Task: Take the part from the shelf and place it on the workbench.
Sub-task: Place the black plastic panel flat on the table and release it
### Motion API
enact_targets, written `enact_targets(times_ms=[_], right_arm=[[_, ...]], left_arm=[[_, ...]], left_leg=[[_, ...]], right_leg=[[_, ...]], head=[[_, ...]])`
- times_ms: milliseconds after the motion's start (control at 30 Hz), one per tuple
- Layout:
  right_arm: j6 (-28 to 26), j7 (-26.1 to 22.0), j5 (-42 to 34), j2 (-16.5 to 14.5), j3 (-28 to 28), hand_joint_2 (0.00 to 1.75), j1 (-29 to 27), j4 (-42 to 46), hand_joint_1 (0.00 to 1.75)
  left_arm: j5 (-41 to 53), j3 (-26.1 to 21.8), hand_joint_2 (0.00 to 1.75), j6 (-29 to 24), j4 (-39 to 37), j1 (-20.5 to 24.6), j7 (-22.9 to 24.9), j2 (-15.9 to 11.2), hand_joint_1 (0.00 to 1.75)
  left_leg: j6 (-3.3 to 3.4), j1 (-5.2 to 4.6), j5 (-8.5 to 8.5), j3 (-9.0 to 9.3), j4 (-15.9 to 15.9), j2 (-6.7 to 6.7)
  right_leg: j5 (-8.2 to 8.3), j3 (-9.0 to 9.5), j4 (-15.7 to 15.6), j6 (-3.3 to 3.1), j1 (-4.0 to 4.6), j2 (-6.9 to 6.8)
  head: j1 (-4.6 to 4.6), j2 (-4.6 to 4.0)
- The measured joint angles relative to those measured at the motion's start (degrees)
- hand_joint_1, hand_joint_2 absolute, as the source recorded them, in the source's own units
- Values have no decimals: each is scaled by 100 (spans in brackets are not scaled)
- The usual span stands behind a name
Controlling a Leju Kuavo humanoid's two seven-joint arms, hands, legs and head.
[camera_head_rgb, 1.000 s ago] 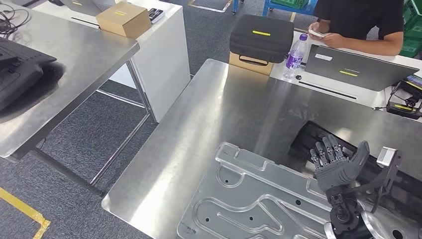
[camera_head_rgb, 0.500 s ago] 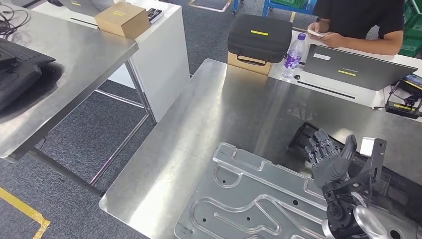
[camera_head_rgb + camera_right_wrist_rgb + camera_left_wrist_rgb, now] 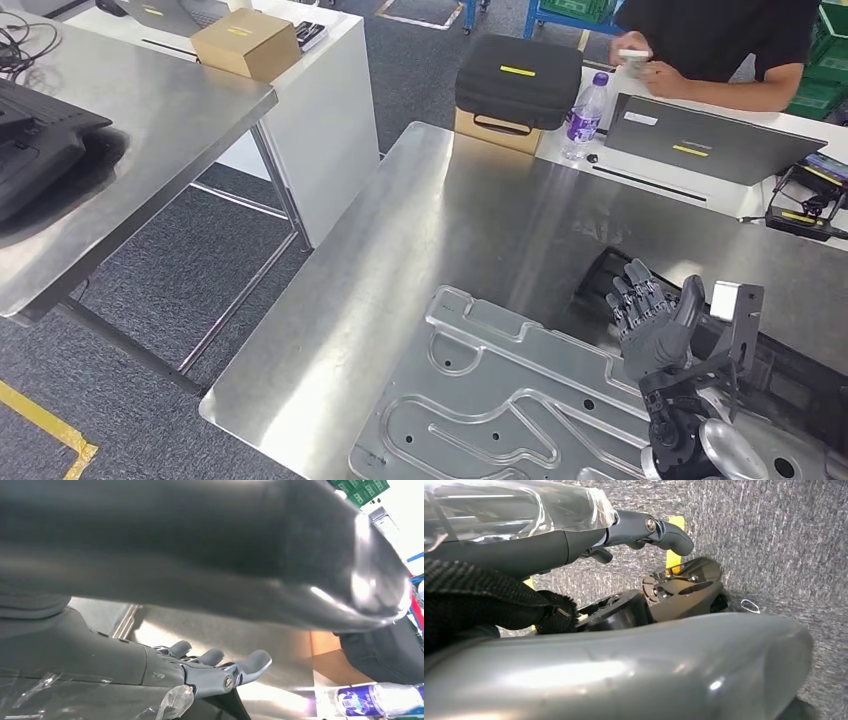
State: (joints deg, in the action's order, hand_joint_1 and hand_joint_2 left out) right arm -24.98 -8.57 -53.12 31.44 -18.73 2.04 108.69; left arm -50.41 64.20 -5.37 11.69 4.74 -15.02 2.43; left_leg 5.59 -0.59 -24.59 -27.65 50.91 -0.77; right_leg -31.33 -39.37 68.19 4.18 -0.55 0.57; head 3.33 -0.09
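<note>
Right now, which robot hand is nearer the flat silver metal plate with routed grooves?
Right. The right robot hand hovers open just above the flat silver metal plate's far edge; the left robot hand hangs over grey carpet.

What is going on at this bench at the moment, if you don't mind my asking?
The robot's right hand is raised with its fingers spread and holding nothing, just above the large metal part, which lies flat on the steel workbench. The left hand hangs low over the carpeted floor, also holding nothing. Behind the bench a person sits at a white desk beside a water bottle and a black case.
</note>
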Motion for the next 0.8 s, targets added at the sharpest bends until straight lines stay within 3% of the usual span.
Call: enact_targets(times_ms=[33,67,167,200,233,333,367,400,467,500,533,567,600,700,733,800], right_arm=[[1,-14,55,-11,-18,0,-20,0,0],[3,-22,98,-20,-34,0,-34,1,0],[10,-35,164,-53,-66,0,-42,9,0],[13,-38,174,-65,-70,0,-48,19,0],[15,-41,183,-79,-75,0,-59,29,0],[37,-54,211,-117,-106,0,-100,54,0],[46,-60,216,-127,-115,0,-106,65,0],[57,-67,222,-133,-117,0,-109,84,0],[82,-82,239,-144,-122,0,-116,127,0],[92,-86,246,-151,-126,0,-122,140,0],[97,-88,251,-158,-131,0,-129,145,0],[101,-89,254,-164,-137,0,-136,148,0],[103,-91,257,-170,-142,0,-140,155,0],[111,-96,263,-186,-146,0,-142,197,0],[115,-97,264,-193,-146,0,-145,210,0],[134,-99,265,-216,-155,0,-151,226,0]], left_arm=[[-14,1,0,11,0,1,-1,0,0],[-22,2,0,20,0,3,-2,0,0],[-31,2,0,41,-1,24,-4,-14,0],[-34,2,0,49,-1,32,-5,-22,0],[-40,3,0,56,-2,38,-5,-30,0],[-81,6,0,76,-2,42,-7,-36,0],[-95,6,0,83,-2,45,-7,-39,0],[-107,6,0,92,-2,50,-8,-42,0],[-122,6,0,108,-2,69,-9,-42,0],[-126,6,0,113,-2,80,-9,-42,0],[-128,6,0,115,-2,88,-9,-42,0],[-128,6,0,117,-2,92,-9,-42,0],[-128,7,0,117,-2,92,-8,-41,0],[-126,10,0,116,-5,64,4,-46,0],[-127,10,0,115,-8,50,8,-48,0],[-128,9,0,113,-15,35,11,-55,0]], left_leg=[[-17,28,0,0,4,3],[-48,66,-5,-2,15,3],[-227,174,-85,-49,151,-14],[-290,182,-119,-80,221,-27],[-341,171,-148,-121,291,-41],[-419,176,-192,-258,420,-59],[-438,189,-292,-331,538,-47],[-452,199,-467,-431,765,-34],[-454,191,-942,-711,1526,-13],[-437,176,-1115,-829,1892,-12],[-403,147,-1183,-872,2104,-12],[-346,107,-1134,-811,2086,-13],[-264,57,-989,-647,1843,-14],[72,-103,-541,34,609,-1],[130,-143,-469,144,378,10],[136,-191,-345,147,246,6]], right_leg=[[-19,-51,172,51,-48,-4],[73,11,108,110,-99,-12],[553,650,-985,338,-251,-29],[628,777,-1212,361,-275,-5],[616,818,-1307,333,-289,25],[557,662,-1192,127,-291,45],[577,609,-1170,74,-278,31],[601,565,-1167,23,-262,15],[651,493,-1169,-62,-206,-14],[671,465,-1168,-90,-171,-27],[691,440,-1167,-114,-129,-39],[711,418,-1167,-136,-85,-48],[731,400,-1168,-157,-36,-52],[808,364,-1194,-214,46,-48],[849,355,-1215,-213,36,-46],[960,336,-1285,-178,-8,-41]], head=[[-1,0],[-1,0],[-13,0],[-22,0],[-31,0],[-22,0],[-15,0],[-10,0],[0,0],[1,0],[2,0],[2,0],[2,0],[-9,0],[-19,0],[-35,0]])
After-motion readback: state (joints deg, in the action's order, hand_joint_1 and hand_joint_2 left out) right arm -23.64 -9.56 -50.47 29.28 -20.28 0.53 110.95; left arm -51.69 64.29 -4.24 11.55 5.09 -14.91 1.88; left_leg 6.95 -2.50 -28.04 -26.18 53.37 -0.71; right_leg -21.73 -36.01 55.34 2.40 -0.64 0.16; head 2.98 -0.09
